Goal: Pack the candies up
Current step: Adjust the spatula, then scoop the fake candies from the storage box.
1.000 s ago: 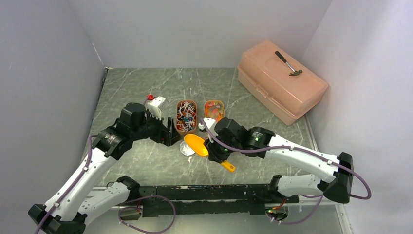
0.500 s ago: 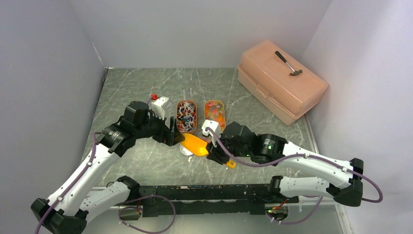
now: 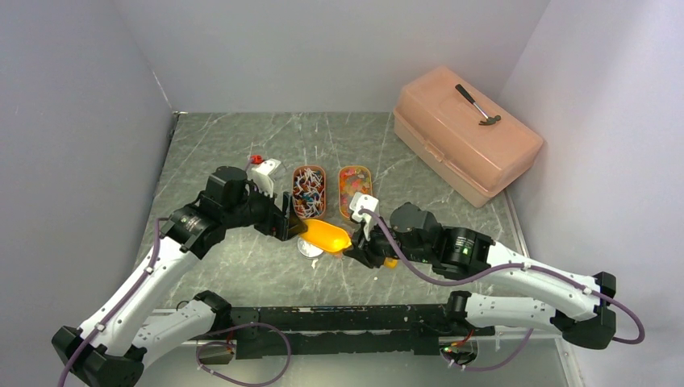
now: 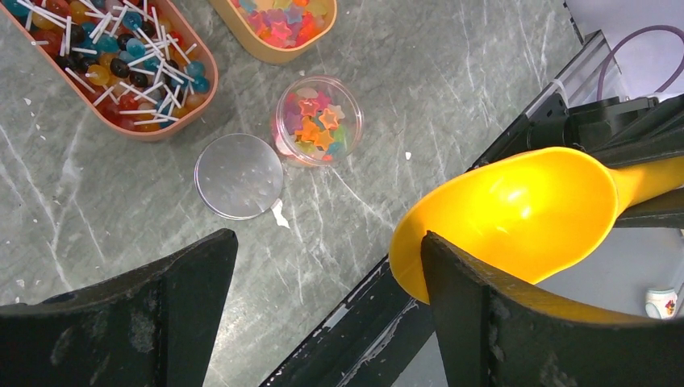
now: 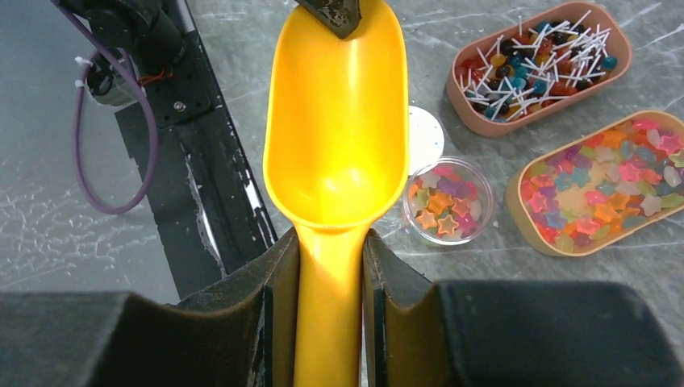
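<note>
Two kinds of candies sat sorted on the marbled desk (image 3: 242, 145). Small round lollipops (image 5: 532, 64) in red, orange, blue and dark shades, their white sticks crossing every way, were heaped in one oval tan tray (image 5: 500, 131). Star-shaped gummies (image 5: 601, 181) in pink, orange, yellow and blue filled a second oval tray (image 5: 516, 222) just beside it. A smaller portion of gummy stars (image 5: 446, 201) lay in an uncovered round clear cup (image 5: 448, 242) near both trays.

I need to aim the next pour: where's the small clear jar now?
Left wrist view, centre: the small clear jar stands on the table, right of the loose lid, below the star-gummy tray.
</note>
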Available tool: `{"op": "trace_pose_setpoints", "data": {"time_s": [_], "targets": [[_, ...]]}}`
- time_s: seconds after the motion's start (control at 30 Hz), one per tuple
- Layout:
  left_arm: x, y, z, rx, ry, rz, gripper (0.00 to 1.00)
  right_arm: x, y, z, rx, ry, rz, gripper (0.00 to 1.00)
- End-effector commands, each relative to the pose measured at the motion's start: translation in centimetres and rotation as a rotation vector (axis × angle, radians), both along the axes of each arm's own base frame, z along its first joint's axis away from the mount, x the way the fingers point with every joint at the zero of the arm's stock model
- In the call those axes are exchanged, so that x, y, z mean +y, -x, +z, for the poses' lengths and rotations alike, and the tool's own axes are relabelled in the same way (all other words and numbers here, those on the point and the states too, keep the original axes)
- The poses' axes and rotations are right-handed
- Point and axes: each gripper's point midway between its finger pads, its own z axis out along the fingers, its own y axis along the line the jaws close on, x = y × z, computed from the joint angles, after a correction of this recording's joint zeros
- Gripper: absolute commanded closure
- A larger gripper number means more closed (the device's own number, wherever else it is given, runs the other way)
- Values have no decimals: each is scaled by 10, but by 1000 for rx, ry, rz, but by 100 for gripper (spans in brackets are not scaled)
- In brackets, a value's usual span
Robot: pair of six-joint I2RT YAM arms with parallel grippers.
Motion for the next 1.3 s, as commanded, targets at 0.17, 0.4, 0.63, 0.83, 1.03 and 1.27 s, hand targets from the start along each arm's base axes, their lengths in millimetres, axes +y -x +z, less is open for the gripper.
{"op": "trace_pose_setpoints", "data": {"time_s": [0.17, 0.4, 0.63, 0.83, 1.03, 1.27], "targets": [[10, -5, 11, -67, -14, 47, 11, 4, -15, 18, -13, -28, -90, 100], [38, -10, 33, -193, -18, 196, 11, -5, -28, -4, 19, 84, -175, 100], [55, -9, 47, -262, -9, 282, 11, -22, -54, -20, 122, 154, -300, 100], [57, -9, 48, -267, -10, 289, 11, -42, -77, -31, 240, 238, -415, 100], [58, -9, 50, -272, -8, 293, 11, -52, -88, -44, 371, 330, -485, 100], [58, -8, 51, -274, -5, 289, 11, -67, -100, -61, 451, 456, -577, 100]]}}
